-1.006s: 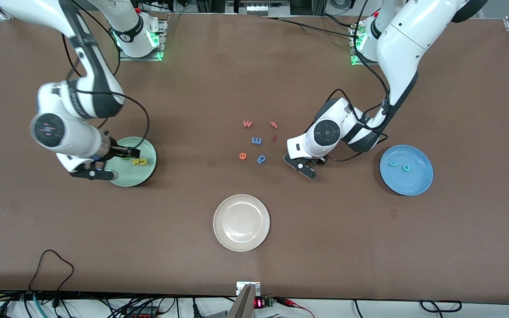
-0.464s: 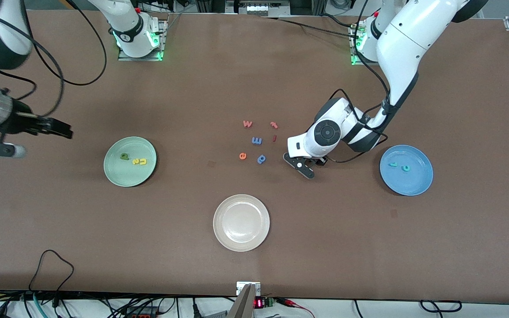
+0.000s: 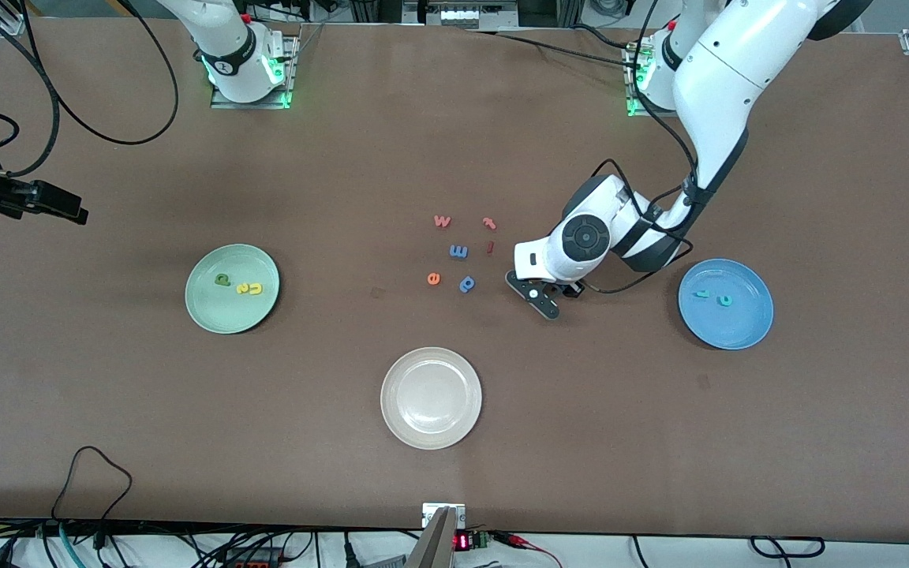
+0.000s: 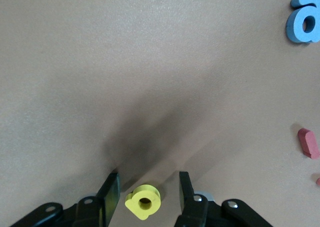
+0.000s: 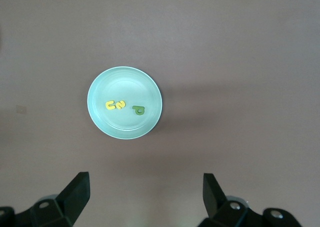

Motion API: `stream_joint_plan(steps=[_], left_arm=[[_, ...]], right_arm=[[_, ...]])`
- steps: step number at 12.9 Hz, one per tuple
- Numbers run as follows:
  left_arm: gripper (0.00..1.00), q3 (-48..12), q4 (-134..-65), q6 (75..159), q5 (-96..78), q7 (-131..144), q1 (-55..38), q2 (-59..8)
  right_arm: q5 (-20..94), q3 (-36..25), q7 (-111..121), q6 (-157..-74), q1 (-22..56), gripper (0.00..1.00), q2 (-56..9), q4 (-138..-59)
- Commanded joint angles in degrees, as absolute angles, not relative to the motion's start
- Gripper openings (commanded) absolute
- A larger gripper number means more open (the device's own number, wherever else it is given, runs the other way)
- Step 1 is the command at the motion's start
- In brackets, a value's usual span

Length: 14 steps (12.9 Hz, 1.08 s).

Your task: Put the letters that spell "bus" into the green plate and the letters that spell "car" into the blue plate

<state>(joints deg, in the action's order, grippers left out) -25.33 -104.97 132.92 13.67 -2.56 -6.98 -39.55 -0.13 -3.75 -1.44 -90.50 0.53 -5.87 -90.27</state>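
The green plate (image 3: 210, 314) holds a dark green p (image 3: 222, 279) and a yellow s (image 3: 243, 289) beside a yellow u (image 3: 255, 289); the right wrist view looks down on that plate (image 5: 125, 73) from high up. In the blue plate (image 3: 727, 331) lie a teal r (image 3: 702, 294) and a teal c (image 3: 726, 300). The yellow a (image 4: 144, 202) rests on the table between my left gripper's (image 4: 148, 192) open fingers, with a gap on each side. My right gripper (image 3: 68, 209) hangs open and empty, high over the right arm's end of the table.
Loose letters lie mid-table beside the left hand: an orange w (image 3: 442, 221), a pink t (image 3: 489, 223), a blue m (image 3: 458, 252), a red i (image 3: 490, 247), an orange e (image 3: 433, 278), a blue p (image 3: 467, 283). A white plate (image 3: 431, 398) sits nearer the camera.
My right gripper has lifted away from the green plate and swung out to the right arm's end of the table. The left hand has shifted only slightly.
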Motion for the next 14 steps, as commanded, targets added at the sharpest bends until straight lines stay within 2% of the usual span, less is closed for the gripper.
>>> stream_joint_plan(steps=[1, 10, 12, 14], left_arm=[[0.56, -25.6, -105.4, 133.1, 15.2, -3.5, -6.3, -38.0], [0.56, -25.5, -106.2, 133.2, 16.3, -3.0, -5.1, -36.2], [0.56, -25.6, -108.3, 136.1, 16.3, -2.7, -4.1, -35.5], [0.56, -25.8, -112.4, 142.9, 16.3, -1.5, -2.4, -34.7]], right_arm=[[-0.4, -3.5, -1.5, -88.9, 0.2, 1.00, -5.4, -89.9], [-0.3, -3.5, -1.6, -88.9, 0.1, 1.00, -5.5, -89.9], [-0.3, -3.5, -1.5, -88.8, 0.1, 1.00, -5.5, -89.9], [-0.3, -3.5, -1.4, -88.8, 0.1, 1.00, -5.5, -89.9]])
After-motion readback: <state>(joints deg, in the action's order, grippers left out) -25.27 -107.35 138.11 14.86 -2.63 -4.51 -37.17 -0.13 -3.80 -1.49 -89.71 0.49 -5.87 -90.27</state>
